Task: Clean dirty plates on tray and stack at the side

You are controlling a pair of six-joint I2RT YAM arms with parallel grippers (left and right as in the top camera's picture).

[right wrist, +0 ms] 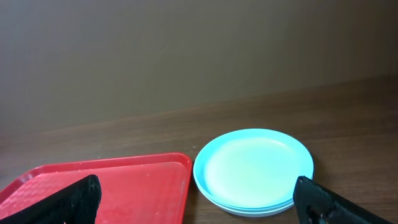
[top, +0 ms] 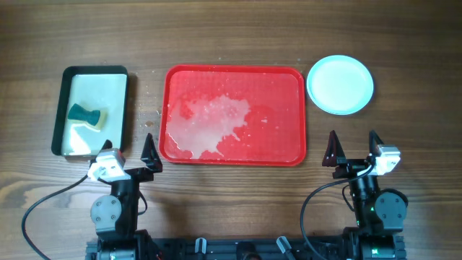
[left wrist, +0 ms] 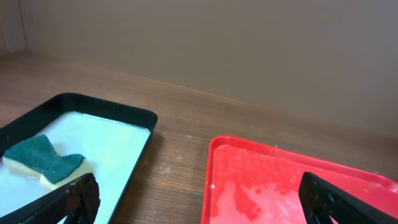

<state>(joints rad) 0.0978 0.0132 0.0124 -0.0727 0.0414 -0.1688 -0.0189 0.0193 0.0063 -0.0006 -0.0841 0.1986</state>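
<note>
Right hand (top: 353, 137) and left hand (top: 128, 142) gape empty, plates (top: 340, 84) stacked beyond the right one, beside tray (top: 234, 70).

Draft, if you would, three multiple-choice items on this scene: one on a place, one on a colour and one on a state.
1. Where is the stack of round pale turquoise plastic plates relative to the large red rectangular plastic tray?
A. on it
B. beyond its right end
C. beyond its left end

2. What colour is the top of the sponge in the black-rimmed rectangular basin?
A. dark green
B. red
C. white

3. How do the left gripper and the right gripper stand?
A. both shut on plates
B. left shut on the sponge
C. both open, holding nothing

Answers:
1 B, the overhead view shows the stack right of the tray, off it.
2 A, green over a pale yellow layer.
3 C, each is spread wide with nothing between.
</note>
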